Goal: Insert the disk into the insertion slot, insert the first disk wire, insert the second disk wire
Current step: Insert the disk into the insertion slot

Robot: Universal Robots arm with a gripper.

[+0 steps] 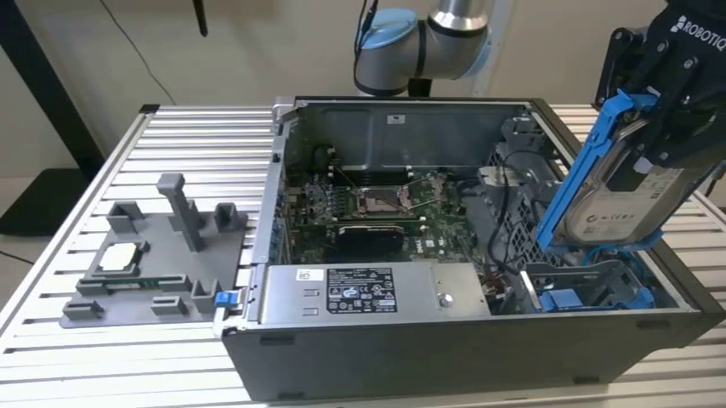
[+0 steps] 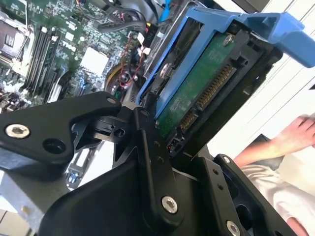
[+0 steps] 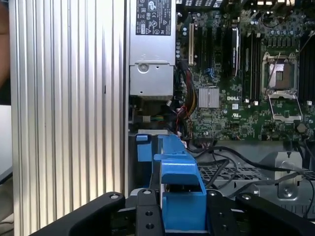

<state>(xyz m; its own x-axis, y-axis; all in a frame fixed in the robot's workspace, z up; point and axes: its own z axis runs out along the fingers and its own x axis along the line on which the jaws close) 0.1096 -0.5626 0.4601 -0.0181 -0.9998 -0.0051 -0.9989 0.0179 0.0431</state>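
Observation:
My gripper (image 1: 664, 140) is shut on the disk (image 1: 618, 204), a silver-grey drive in a bright blue carrier (image 1: 579, 166). The disk hangs tilted, nearly on edge, above the insertion slot (image 1: 579, 280), the grey bay at the case's corner on the exterior view's right. Its lower end is just over the bay's opening. In the second wrist view the disk's green underside (image 2: 197, 93) and connector edge sit between the black fingers (image 2: 147, 142). The blue carrier (image 3: 179, 196) shows end-on in the first wrist view. Black cables (image 3: 231, 157) lie beside the bay; I cannot tell which are the disk wires.
The open computer case (image 1: 454, 340) stands on a slatted aluminium table (image 1: 68, 357). Inside it are a grey power-supply box (image 1: 363, 289) and the motherboard with its processor socket (image 1: 380, 200). A grey fixture (image 1: 148, 263) sits on the exterior view's left. A person's hand (image 2: 295, 137) is nearby.

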